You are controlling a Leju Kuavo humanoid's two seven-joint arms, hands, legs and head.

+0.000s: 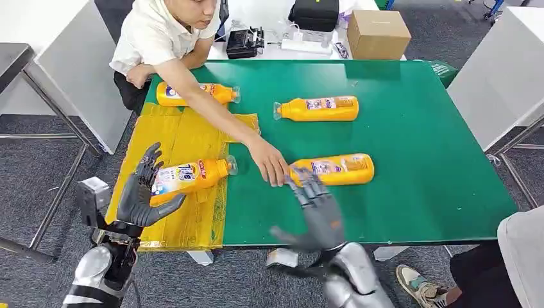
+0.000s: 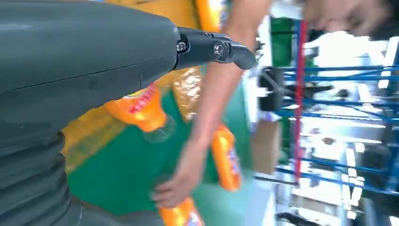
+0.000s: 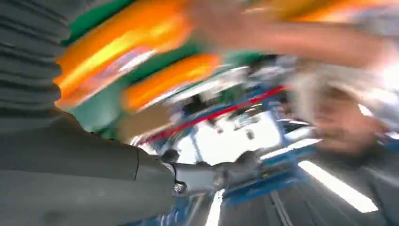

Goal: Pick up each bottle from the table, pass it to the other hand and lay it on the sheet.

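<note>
Right hand (image 1: 315, 204), lower middle, fingers spread, reaches up-frame toward a bottle (image 1: 333, 169) lying crosswise just beyond; a person's hand (image 1: 269, 165) touches its cap. Left hand (image 1: 145, 192) is open and empty by another bottle (image 1: 189, 176) on the sheet (image 1: 186, 138).
</note>
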